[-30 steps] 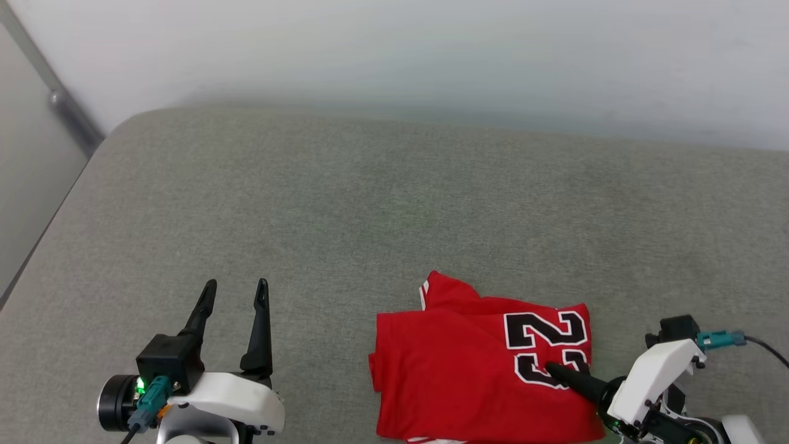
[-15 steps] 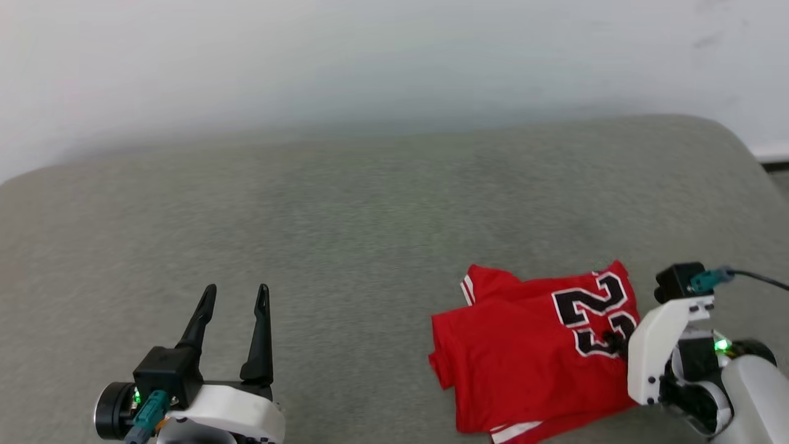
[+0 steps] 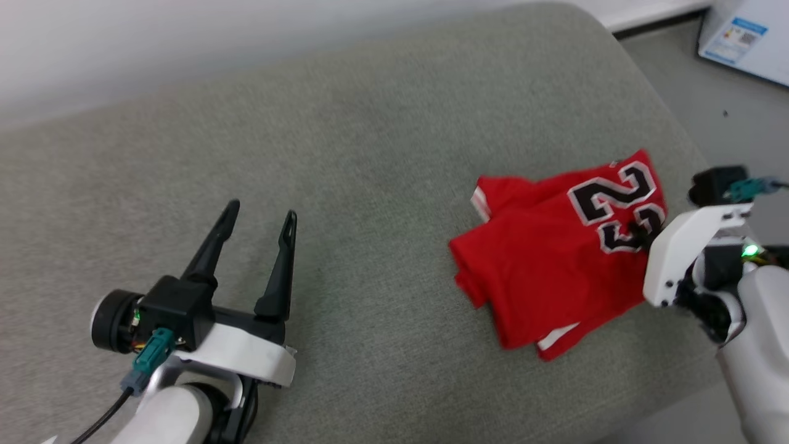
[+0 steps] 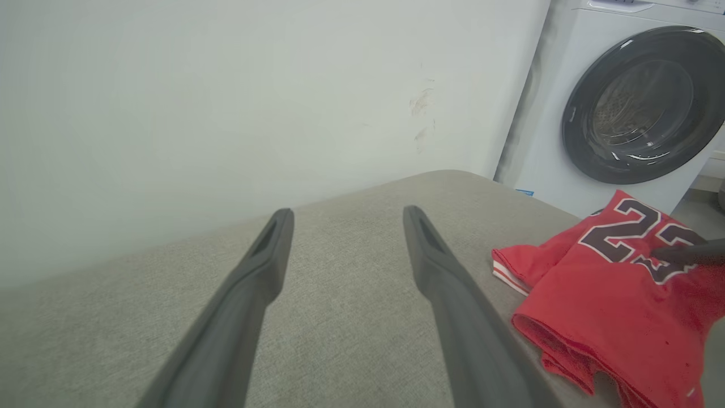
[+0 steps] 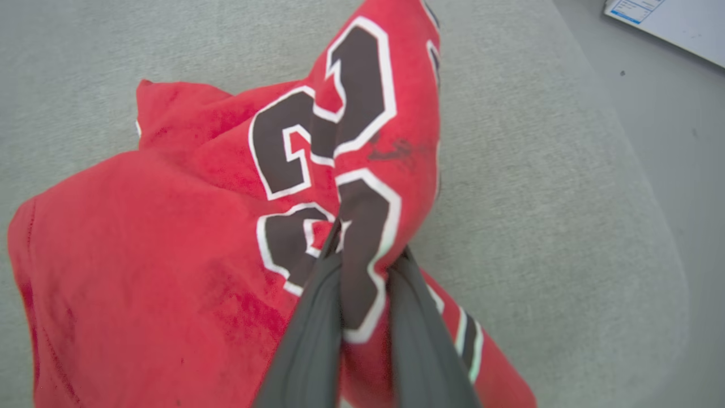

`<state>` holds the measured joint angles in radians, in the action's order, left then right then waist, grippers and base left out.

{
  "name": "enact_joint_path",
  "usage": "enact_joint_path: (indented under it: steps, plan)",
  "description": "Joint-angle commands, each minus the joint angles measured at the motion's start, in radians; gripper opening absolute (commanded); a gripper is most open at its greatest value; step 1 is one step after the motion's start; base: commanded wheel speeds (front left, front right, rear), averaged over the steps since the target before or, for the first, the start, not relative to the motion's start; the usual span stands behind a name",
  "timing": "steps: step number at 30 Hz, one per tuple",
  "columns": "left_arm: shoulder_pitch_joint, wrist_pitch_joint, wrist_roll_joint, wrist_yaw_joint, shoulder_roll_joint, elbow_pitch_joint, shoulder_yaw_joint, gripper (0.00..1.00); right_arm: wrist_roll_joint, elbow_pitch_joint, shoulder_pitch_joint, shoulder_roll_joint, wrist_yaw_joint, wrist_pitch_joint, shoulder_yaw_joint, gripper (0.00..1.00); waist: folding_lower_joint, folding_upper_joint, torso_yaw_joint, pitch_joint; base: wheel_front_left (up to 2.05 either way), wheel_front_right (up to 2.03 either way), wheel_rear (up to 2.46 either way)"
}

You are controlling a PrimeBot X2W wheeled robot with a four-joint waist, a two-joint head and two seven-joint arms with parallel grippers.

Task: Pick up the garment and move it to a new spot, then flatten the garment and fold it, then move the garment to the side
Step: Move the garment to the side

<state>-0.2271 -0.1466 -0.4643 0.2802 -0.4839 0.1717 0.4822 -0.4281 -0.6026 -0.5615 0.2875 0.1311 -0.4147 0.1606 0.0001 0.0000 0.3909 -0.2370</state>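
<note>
The garment (image 3: 555, 259) is a red jersey with a black-and-white "23", lying folded near the right end of the grey cushioned surface (image 3: 370, 154). My right gripper (image 3: 643, 237) is shut on the garment (image 5: 141, 255) at the number print. In the right wrist view the right gripper (image 5: 368, 249) pinches a ridge of cloth, lifting it slightly. My left gripper (image 3: 261, 213) hovers open and empty over bare cushion at the left, well apart from the garment (image 4: 612, 294). The left wrist view shows the left gripper (image 4: 347, 218) with its fingers spread wide.
A white washing machine (image 4: 640, 107) with a dark round door stands beyond the cushion's right end. Its labelled white corner (image 3: 749, 37) sits over grey floor (image 3: 678, 86). A pale wall (image 4: 226, 113) backs the cushion. The cushion's rounded right edge (image 5: 651, 226) is close to the garment.
The head view has swung right. My right gripper, still shut on the garment, has dragged it toward the cushion's right end. The left gripper has stayed open.
</note>
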Motion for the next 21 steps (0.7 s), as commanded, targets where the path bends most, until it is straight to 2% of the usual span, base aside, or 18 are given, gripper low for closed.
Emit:
enact_joint_path:
  steps: [1, 8, 14, 19, 20, 21]
  plan:
    - [-0.018, 0.004, 0.007, -0.004, -0.006, 0.004, 0.000, 1.00, 0.010, -0.009, -0.025, 0.002, -0.001, 0.012, -0.007, 0.00, -0.0001, 0.0000, 0.049, -0.082, 0.00, 0.00, 0.00]
    - [-0.134, 0.058, 0.057, -0.032, -0.036, 0.055, 0.019, 1.00, 0.073, -0.130, -0.172, 0.058, -0.001, 0.146, -0.128, 0.00, -0.0001, 0.0000, 0.007, -0.216, 0.00, 0.00, 0.00]
    - [-0.216, 0.079, 0.086, -0.045, -0.039, 0.091, 0.025, 1.00, 0.139, -0.202, -0.277, 0.110, -0.001, 0.223, -0.259, 0.00, -0.0001, 0.0000, -0.031, -0.310, 0.00, 0.00, 0.00]
    - [-0.255, 0.088, 0.096, -0.053, -0.046, 0.104, 0.026, 1.00, 0.196, -0.265, -0.314, 0.103, -0.001, 0.280, -0.340, 0.00, -0.0001, 0.0000, -0.046, -0.355, 0.00, 0.00, 0.00]
    - [-0.259, 0.088, 0.098, -0.055, -0.047, 0.104, 0.026, 1.00, 0.211, -0.280, -0.317, 0.096, -0.001, 0.291, -0.350, 0.03, -0.0001, 0.0000, -0.048, -0.361, 0.00, 0.00, 0.00]
    - [-0.261, 0.090, 0.099, -0.057, -0.049, 0.103, 0.027, 1.00, 0.223, -0.300, -0.319, 0.091, -0.001, 0.300, -0.364, 0.64, -0.0001, 0.0000, -0.050, -0.366, 0.00, 0.00, 0.00]
